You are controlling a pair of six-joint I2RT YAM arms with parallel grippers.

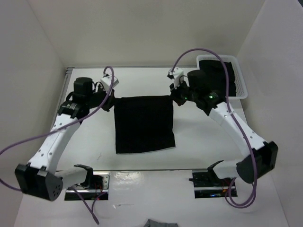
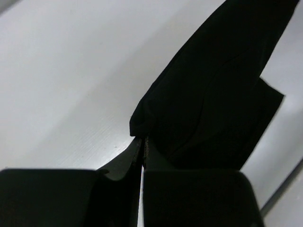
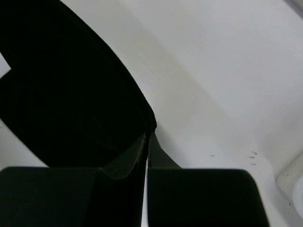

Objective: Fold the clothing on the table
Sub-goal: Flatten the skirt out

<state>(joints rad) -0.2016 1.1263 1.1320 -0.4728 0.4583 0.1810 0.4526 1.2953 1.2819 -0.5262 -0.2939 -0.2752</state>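
**Top view.** Black clothing (image 1: 144, 125) spread mid-table (image 1: 199, 142), closer to the near edge than the far one. Soft matte fabric, plain, near-square outline. Far hem drawn straight between the two grippers, near hem slightly slanted, side edges clean. Tabletop white, smooth, flat, with a thin metal strip along the near edge. Left gripper (image 1: 112, 100) at the garment's far-left corner, right gripper (image 1: 174, 98) at its far-right corner, both dark and blocky on white arm links. Thin purple cables (image 1: 199, 51) looping over each arm. White mesh basket (image 1: 241, 80) at the far-right corner of the table, with a black fabric heap (image 1: 229, 71) inside, partly hidden by the right arm.

**Left wrist view.** Left gripper (image 2: 141, 142) pressed together, pinching a corner of the clothing (image 2: 213, 94) between the tips. Cloth rising away from the tips in a taut wedge, a second layer showing beneath it, faint crease lines across the surface. Table (image 2: 71, 71) pale with a fine grain.

**Right wrist view.** Right gripper (image 3: 147, 137) likewise pressed together on a corner of the clothing (image 3: 61, 94). Fabric running off to the left as a broad, smooth, dark sheet with a rounded edge. Table (image 3: 213, 71) white with a few small dark specks.
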